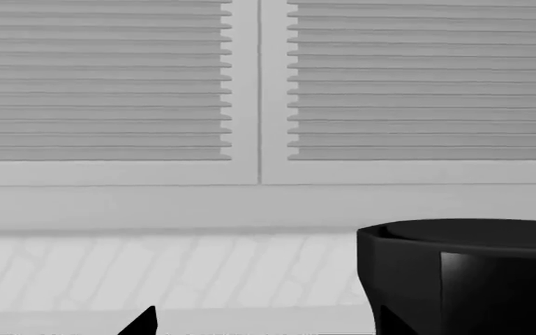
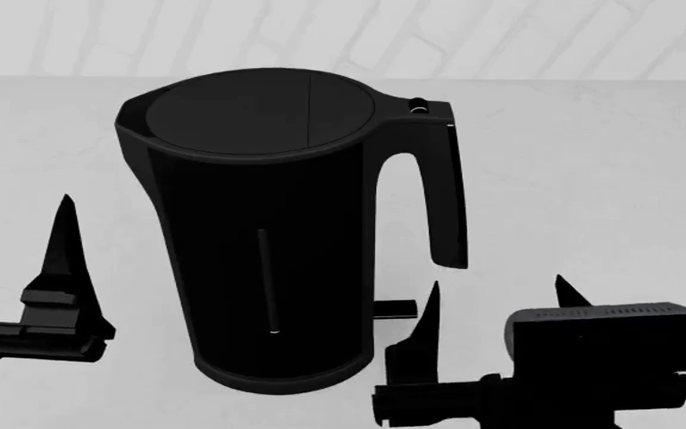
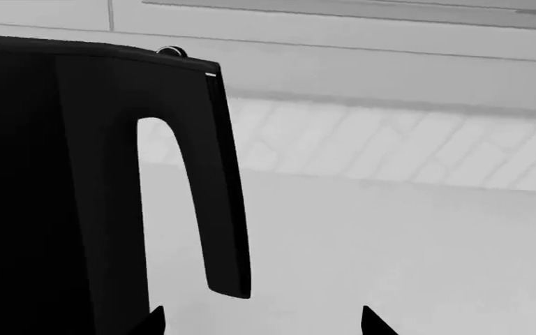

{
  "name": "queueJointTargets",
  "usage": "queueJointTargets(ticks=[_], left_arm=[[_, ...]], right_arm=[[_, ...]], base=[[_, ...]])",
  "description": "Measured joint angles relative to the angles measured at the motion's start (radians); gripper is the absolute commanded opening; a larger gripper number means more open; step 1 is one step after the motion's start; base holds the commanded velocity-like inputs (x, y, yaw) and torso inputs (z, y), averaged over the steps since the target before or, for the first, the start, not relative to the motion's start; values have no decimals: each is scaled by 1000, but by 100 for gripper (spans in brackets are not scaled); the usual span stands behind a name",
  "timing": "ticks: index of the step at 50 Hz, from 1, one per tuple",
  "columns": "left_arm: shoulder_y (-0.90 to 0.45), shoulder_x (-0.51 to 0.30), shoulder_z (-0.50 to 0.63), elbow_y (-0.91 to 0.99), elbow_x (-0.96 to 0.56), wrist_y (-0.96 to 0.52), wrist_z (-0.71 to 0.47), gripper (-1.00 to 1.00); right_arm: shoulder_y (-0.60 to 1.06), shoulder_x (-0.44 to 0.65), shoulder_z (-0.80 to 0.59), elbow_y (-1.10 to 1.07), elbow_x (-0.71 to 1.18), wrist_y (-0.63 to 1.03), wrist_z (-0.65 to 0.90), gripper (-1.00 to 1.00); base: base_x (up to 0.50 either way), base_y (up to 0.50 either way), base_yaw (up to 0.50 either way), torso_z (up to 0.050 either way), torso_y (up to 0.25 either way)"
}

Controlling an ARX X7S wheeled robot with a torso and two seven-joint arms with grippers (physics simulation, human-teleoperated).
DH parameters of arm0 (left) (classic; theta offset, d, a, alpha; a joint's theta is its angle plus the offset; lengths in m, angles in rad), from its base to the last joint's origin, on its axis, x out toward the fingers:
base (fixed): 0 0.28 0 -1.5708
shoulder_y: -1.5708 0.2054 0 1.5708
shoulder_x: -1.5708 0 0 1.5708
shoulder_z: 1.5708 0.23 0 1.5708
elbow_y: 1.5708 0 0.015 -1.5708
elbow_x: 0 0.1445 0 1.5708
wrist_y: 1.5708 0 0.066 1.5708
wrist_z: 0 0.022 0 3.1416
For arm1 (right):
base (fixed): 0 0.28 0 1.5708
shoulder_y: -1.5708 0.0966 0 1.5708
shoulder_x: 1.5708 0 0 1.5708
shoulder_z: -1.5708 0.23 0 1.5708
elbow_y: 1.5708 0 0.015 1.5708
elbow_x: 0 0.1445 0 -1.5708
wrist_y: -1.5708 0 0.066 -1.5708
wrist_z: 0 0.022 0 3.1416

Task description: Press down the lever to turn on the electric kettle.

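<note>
Pale desk (image 2: 629,179), brick backsplash behind. Right end effector (image 2: 495,299) nearest, fingers spread, just beside the lever (image 2: 397,309) at the electric kettle (image 2: 260,232) base. Left end effector (image 2: 67,268): spread unclear. Approach step; next, lower a fingertip onto the lever.

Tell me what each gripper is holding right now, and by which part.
Nothing is held. The right gripper stands open beside the electric kettle, near the lever; the left gripper touches nothing.

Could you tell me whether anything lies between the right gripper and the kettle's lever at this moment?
Nothing does. In the head view, the right gripper sits just beside the lever, with only bare countertop around them.
</note>
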Motion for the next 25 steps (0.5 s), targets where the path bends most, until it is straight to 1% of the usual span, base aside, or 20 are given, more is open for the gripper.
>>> queueJointTargets(ticks=[12,25], left_arm=[[-4,-5,11,-9,1,7,-6,100],[-6,-11,18,-11,-3,9,-12,100]], right_arm=[[5,-3,14,5,23,64,12,100],[10,1,18,9,35,94,22,100]], base=[[0,0,0,0,0],[0,0,0,0,0]])
